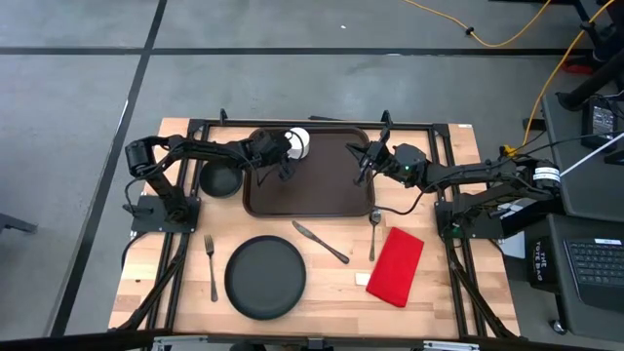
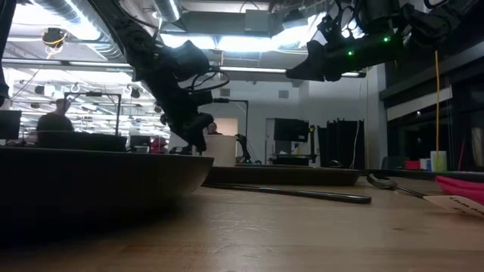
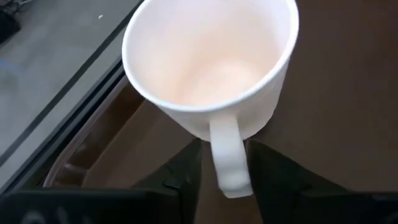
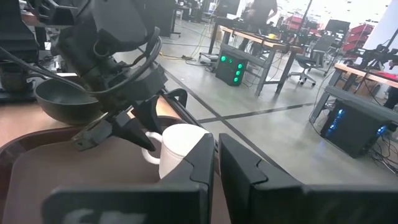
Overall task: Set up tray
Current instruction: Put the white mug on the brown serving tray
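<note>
The dark brown tray (image 1: 310,185) lies at the table's far middle. A white mug (image 1: 297,142) is in its far-left corner, upright, with its mouth up (image 3: 205,56). My left gripper (image 1: 284,156) reaches in from the left and is shut on the mug's handle; the right wrist view also shows it at the mug (image 4: 180,149). My right gripper (image 1: 363,161) hangs shut and holding nothing above the tray's right part, well above it in the low view (image 2: 318,72). My left gripper pinches the mug's handle (image 3: 227,155) between its two fingers (image 3: 186,177), one on each flat side. The fingers come slanting down from the table's near-left side. The mug stays upright over the tray's far-left corner; whether its base rests on the tray is hidden.
A black bowl (image 1: 220,180) sits left of the tray. Near the front edge lie a fork (image 1: 211,265), a round black plate (image 1: 265,277), a knife (image 1: 320,242), a spoon (image 1: 373,234) and a red napkin (image 1: 397,265). People and desks show in the room beyond.
</note>
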Available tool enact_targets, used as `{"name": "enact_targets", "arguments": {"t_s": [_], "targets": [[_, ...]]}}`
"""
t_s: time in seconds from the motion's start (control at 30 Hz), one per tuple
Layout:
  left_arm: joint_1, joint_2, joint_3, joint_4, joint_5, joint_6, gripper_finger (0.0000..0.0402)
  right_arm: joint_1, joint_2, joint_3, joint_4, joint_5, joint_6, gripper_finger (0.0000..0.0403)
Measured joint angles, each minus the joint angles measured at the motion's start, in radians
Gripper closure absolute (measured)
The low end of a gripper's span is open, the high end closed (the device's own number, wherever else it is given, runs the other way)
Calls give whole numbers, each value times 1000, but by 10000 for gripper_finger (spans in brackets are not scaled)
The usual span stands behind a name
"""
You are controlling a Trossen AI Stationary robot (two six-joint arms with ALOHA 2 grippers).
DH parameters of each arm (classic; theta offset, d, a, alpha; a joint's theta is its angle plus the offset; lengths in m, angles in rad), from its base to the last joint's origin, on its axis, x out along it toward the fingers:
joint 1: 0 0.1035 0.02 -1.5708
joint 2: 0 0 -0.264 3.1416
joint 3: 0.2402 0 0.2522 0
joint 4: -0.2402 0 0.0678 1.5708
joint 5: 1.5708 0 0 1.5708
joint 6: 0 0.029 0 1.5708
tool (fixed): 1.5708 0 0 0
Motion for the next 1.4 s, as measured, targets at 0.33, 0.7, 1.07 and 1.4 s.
{"name": "enact_targets", "arguments": {"t_s": [0.33, 0.7, 1.07, 1.4], "targets": [[8, 0, 0, 2, 20, 40, 360, 0, 0, 0, 0, 0, 0, 374], [43, -17, 0, -19, 84, 45, 351, 0, 0, 0, -1, 0, 0, 374], [112, -87, -1, -102, 85, 57, 348, 0, 0, 0, -2, 0, 1, 374], [169, -88, 0, -180, 110, 92, 348, 0, 0, 0, -2, 0, 1, 374]]}}
